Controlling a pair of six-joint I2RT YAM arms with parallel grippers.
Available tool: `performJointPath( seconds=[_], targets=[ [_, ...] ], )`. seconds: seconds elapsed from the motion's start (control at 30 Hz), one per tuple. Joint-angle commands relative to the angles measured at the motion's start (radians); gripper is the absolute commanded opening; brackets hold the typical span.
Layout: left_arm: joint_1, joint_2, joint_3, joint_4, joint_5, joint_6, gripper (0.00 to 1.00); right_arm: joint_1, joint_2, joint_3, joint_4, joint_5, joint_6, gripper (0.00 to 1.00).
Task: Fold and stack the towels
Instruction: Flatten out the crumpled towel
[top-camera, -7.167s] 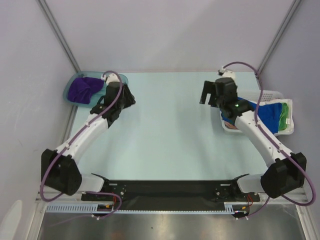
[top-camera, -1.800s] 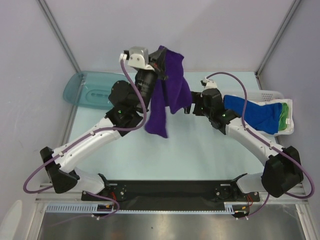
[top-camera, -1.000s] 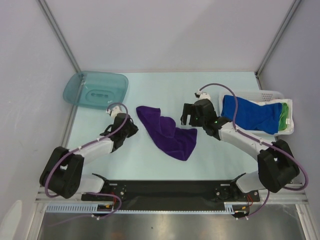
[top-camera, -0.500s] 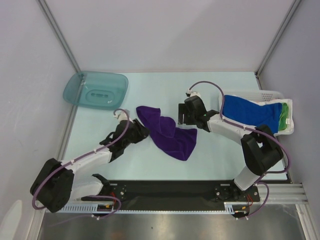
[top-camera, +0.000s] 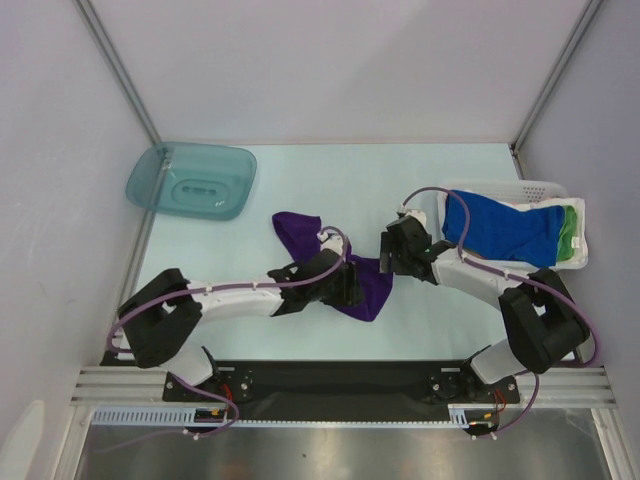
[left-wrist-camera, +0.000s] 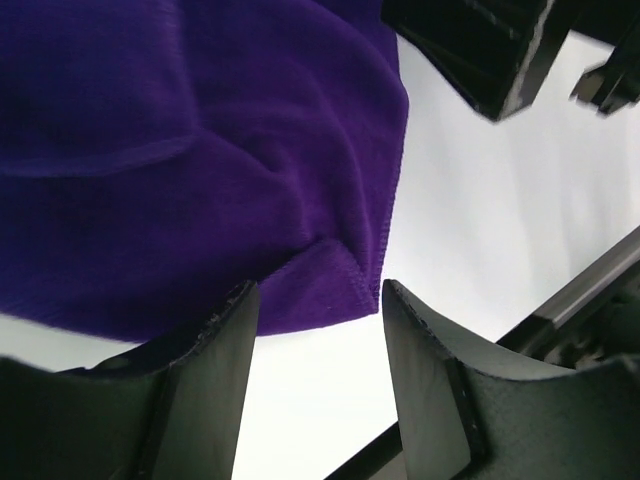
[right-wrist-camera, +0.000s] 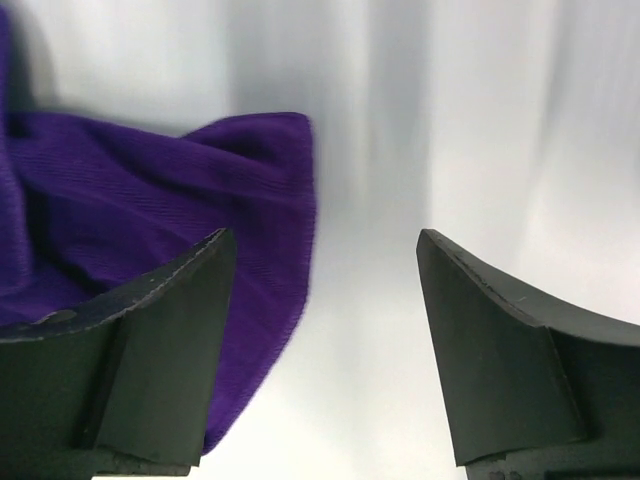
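Observation:
A purple towel (top-camera: 298, 233) lies crumpled on the table's middle; it also shows in the left wrist view (left-wrist-camera: 200, 150) and the right wrist view (right-wrist-camera: 150, 200). My left gripper (top-camera: 352, 287) is open, low over the towel's near right corner, which lies between its fingertips (left-wrist-camera: 315, 330). My right gripper (top-camera: 388, 256) is open at the towel's right edge, with that edge between its fingers (right-wrist-camera: 322, 300). A blue towel (top-camera: 500, 228) and a green towel (top-camera: 573, 232) lie in the white basket (top-camera: 545, 187) at the right.
A teal plastic lid or tray (top-camera: 192, 180) lies right side up at the back left. Grey walls and frame posts enclose the table. The black base rail (top-camera: 340, 378) runs along the near edge.
The left arm lifted the purple towel out of the teal tray and dropped it on the table. Since half a second ago the left gripper has moved right over the towel's near corner; the right gripper shifted slightly nearer.

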Motion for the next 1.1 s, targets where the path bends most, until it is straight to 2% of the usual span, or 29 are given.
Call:
performJointPath(
  seconds=[0.0, 0.23, 0.47, 0.5, 0.57, 0.6, 0.63, 0.7, 0.73, 0.77, 0.8, 0.83, 1.0, 1.07],
  targets=[
    [-0.035, 0.06, 0.078, -0.061, -0.039, 0.067, 0.58, -0.03, -0.033, -0.024, 0.06, -0.022, 0.018, 0.78],
    [-0.046, 0.129, 0.107, -0.073, -0.062, 0.086, 0.57, -0.062, 0.039, -0.012, 0.147, -0.088, 0.007, 0.74],
    [-0.056, 0.151, 0.093, -0.105, -0.082, 0.093, 0.52, -0.075, 0.112, -0.002, 0.215, -0.137, 0.015, 0.62],
    [-0.056, 0.148, 0.08, -0.107, -0.082, 0.09, 0.5, -0.073, 0.121, -0.001, 0.218, -0.142, 0.019, 0.56],
    [-0.056, 0.117, 0.061, -0.11, -0.091, 0.084, 0.41, -0.07, 0.123, -0.002, 0.223, -0.151, 0.024, 0.48],
    [-0.056, 0.1, 0.043, -0.12, -0.096, 0.08, 0.36, -0.064, 0.119, -0.002, 0.22, -0.145, 0.026, 0.39],
    [-0.056, 0.082, 0.034, -0.13, -0.102, 0.075, 0.22, -0.064, 0.111, -0.004, 0.217, -0.141, 0.029, 0.36],
    [-0.056, 0.008, -0.005, -0.154, -0.128, 0.069, 0.15, -0.058, 0.089, -0.019, 0.203, -0.122, 0.03, 0.28],
    [-0.056, -0.018, -0.022, -0.162, -0.14, 0.064, 0.09, -0.058, 0.059, -0.025, 0.197, -0.121, 0.035, 0.24],
    [-0.056, -0.052, -0.038, -0.167, -0.151, 0.055, 0.07, -0.058, 0.045, -0.041, 0.189, -0.121, 0.036, 0.18],
    [-0.053, -0.099, -0.077, -0.176, -0.168, 0.048, 0.06, -0.052, 0.025, -0.05, 0.183, -0.119, 0.039, 0.16],
    [-0.052, -0.124, -0.094, -0.18, -0.17, 0.044, 0.01, -0.038, -0.007, -0.058, 0.171, -0.116, 0.044, 0.14],
    [-0.02, -0.269, -0.213, -0.252, -0.208, -0.034, 0.0, 0.034, -0.128, -0.125, 0.117, -0.066, 0.095, 0.08],
    [0.008, -0.366, -0.252, -0.271, -0.228, -0.06, 0.0, 0.1, -0.199, -0.156, 0.098, -0.058, 0.131, 0.08]
  ],
)
